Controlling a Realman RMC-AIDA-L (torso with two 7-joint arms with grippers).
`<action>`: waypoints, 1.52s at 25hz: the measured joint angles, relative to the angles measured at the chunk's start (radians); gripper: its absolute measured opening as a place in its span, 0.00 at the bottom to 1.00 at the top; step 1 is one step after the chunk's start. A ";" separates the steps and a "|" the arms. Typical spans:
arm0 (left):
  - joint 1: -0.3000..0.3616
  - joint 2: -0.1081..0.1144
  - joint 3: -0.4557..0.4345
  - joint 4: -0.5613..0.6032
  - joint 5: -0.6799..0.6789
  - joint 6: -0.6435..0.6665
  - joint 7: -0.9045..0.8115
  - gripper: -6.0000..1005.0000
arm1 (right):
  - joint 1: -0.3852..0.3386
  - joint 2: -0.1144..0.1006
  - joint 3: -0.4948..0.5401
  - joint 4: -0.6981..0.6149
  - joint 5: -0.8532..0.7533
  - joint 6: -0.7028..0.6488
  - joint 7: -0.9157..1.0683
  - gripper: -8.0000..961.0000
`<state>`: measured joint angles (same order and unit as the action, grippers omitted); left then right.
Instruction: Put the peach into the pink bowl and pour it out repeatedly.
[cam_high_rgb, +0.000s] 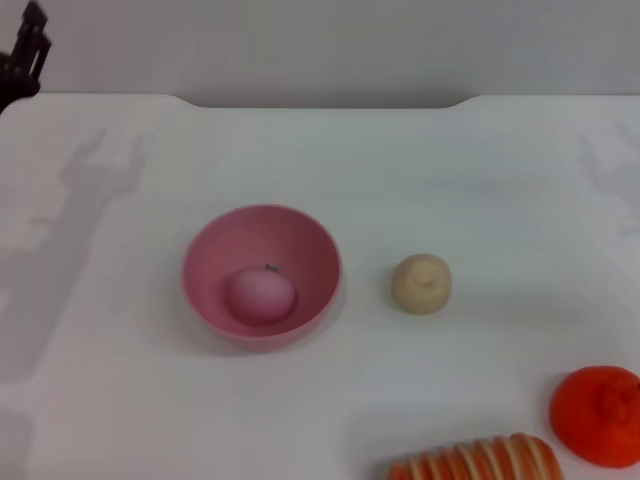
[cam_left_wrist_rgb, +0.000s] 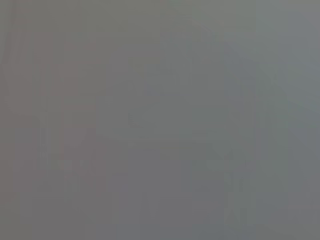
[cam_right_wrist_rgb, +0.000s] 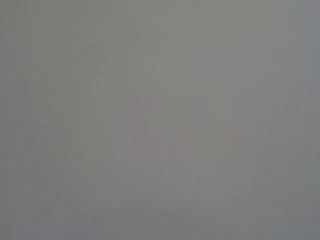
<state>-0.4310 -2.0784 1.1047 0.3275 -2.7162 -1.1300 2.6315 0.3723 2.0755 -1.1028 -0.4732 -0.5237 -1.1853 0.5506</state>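
The pink bowl (cam_high_rgb: 205, 262) stands upright on the white table, left of centre in the head view. The peach (cam_high_rgb: 262, 295), a small pale pink ball with a tiny dark leaf mark, lies inside the bowl near its bottom. My left gripper (cam_high_rgb: 25, 48) shows only as a dark tip at the far left back corner, well away from the bowl. My right gripper is out of view. Both wrist views show only plain grey.
A beige bun-like lump (cam_high_rgb: 421, 283) sits right of the bowl. An orange tangerine (cam_high_rgb: 598, 414) lies at the front right. An orange-and-cream striped object (cam_high_rgb: 478, 460) lies at the front edge. The table's far edge (cam_high_rgb: 320, 102) runs along the back.
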 joint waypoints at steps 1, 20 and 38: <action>0.005 0.000 0.000 -0.007 -0.004 -0.003 -0.002 0.55 | 0.000 0.000 0.000 0.000 0.000 0.000 0.000 0.65; -0.007 0.000 0.060 -0.050 -0.001 -0.071 -0.023 0.55 | 0.139 0.007 0.010 0.168 0.061 -0.084 -0.165 0.65; -0.004 0.001 0.079 -0.053 -0.007 -0.046 -0.023 0.55 | 0.240 0.010 0.008 0.278 0.235 -0.090 -0.192 0.65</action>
<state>-0.4355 -2.0770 1.1837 0.2745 -2.7228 -1.1762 2.6090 0.6121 2.0858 -1.0946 -0.1950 -0.2884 -1.2758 0.3587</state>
